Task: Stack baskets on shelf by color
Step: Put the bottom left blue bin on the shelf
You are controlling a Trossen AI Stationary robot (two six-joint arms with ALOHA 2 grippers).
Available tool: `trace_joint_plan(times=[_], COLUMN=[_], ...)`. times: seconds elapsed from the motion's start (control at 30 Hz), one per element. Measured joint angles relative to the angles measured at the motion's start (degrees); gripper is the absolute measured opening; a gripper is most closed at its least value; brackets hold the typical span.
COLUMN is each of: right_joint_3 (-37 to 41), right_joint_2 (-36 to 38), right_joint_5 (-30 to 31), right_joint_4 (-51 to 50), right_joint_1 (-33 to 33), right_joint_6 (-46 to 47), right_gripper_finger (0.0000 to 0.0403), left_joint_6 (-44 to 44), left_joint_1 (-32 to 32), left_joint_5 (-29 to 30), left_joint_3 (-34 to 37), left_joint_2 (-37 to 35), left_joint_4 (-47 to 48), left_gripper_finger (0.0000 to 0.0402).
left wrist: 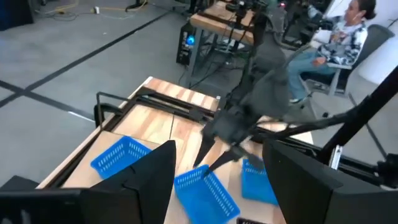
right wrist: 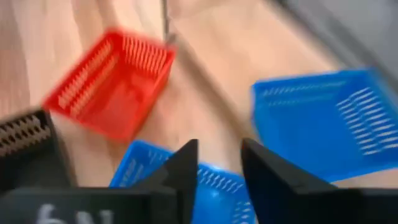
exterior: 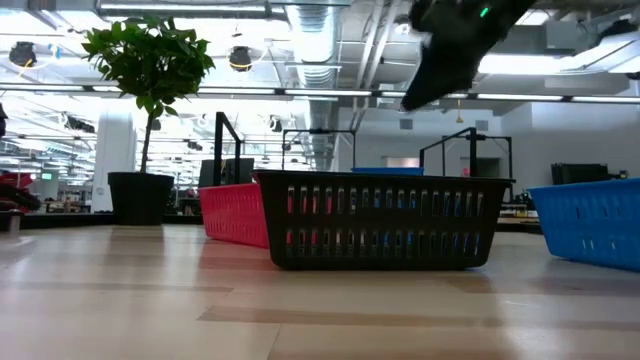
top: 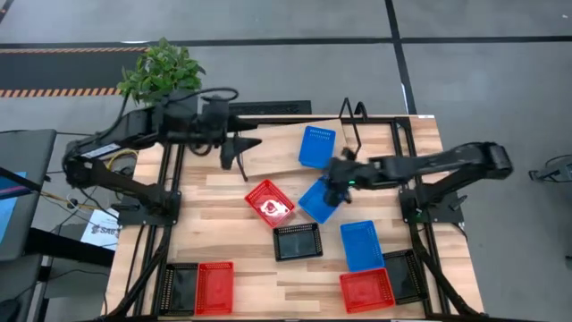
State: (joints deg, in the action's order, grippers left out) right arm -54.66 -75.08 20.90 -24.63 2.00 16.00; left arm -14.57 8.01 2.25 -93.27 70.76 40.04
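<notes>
My right gripper hovers open, with a narrow gap, above one blue basket that lies askew on the table in front of the shelf. In the right wrist view the gripper shows bare wood between its fingertips, with that blue basket below. A second blue basket sits on the shelf's right part. A red basket, a black basket and a third blue basket rest on the table's middle. My left gripper hangs open over the shelf's left part.
Near the table's near-left corner stand a black basket and a red one; near the near-right corner, a red one and a black one. The shelf's wire loop rises at its right end. A potted plant stands far left.
</notes>
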Motion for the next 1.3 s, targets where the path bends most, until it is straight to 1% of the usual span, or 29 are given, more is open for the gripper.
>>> trace_joint_plan(times=[0.07,0.2,0.27,0.33,0.43,0.5,0.67,0.83,0.93,1.1,1.2,1.3], right_joint_3=[-0.73,-2.00,-2.69,-3.16,-3.63,-3.63,-3.63,-3.63,-3.63,-3.76,-5.49,-9.15], right_joint_2=[-3.82,-8.69,-10.26,-10.91,-11.71,-11.60,-11.47,-11.47,-11.47,-11.09,-10.53,-9.33], right_joint_5=[-1.73,-1.82,-1.86,-2.13,-3.91,-4.06,-4.02,-1.20,0.11,0.42,1.36,1.71], right_joint_4=[-0.05,-1.75,-2.19,-3.10,-4.19,-5.34,-7.97,-8.27,-8.27,-8.35,-10.48,-13.78], right_joint_1=[-1.42,-4.20,-5.57,-6.89,-8.76,-9.85,-12.26,-14.19,-15.03,-15.70,-15.58,-14.76], right_joint_6=[-0.10,-1.39,-1.54,-1.56,-1.53,-1.52,-1.15,-1.80,-2.40,-4.18,-4.97,-5.37], right_gripper_finger=[0.0094,0.0027,0.0009,0.0011,0.0027,0.0031,0.0020,0.0011,0.0015,0.0026,0.0027,0.0024], left_joint_6=[0.03,-0.20,-0.79,-0.99,-1.01,-1.03,-1.03,-1.07,-1.16,-1.66,-1.74,-1.75], left_joint_1=[-1.70,-4.38,-5.43,-6.24,-7.31,-8.08,-9.44,-10.16,-10.27,-10.25,-10.27,-10.27], left_joint_5=[2.24,6.77,8.16,9.12,10.34,11.17,13.84,15.38,15.63,16.60,16.60,16.46], left_joint_3=[0.00,0.00,0.00,0.00,0.00,0.00,0.00,0.00,0.00,0.10,1.06,3.51], left_joint_2=[-0.62,-0.98,-0.98,-0.98,-0.94,-0.91,-0.91,-0.91,-0.91,-0.15,0.78,1.62], left_joint_4=[1.41,3.84,5.18,6.35,7.46,7.69,8.92,10.05,10.44,10.80,9.74,8.79], left_gripper_finger=[0.0228,0.0228,0.0228,0.0228,0.0228,0.0228,0.0228,0.0228,0.0228,0.0228,0.0228,0.0228])
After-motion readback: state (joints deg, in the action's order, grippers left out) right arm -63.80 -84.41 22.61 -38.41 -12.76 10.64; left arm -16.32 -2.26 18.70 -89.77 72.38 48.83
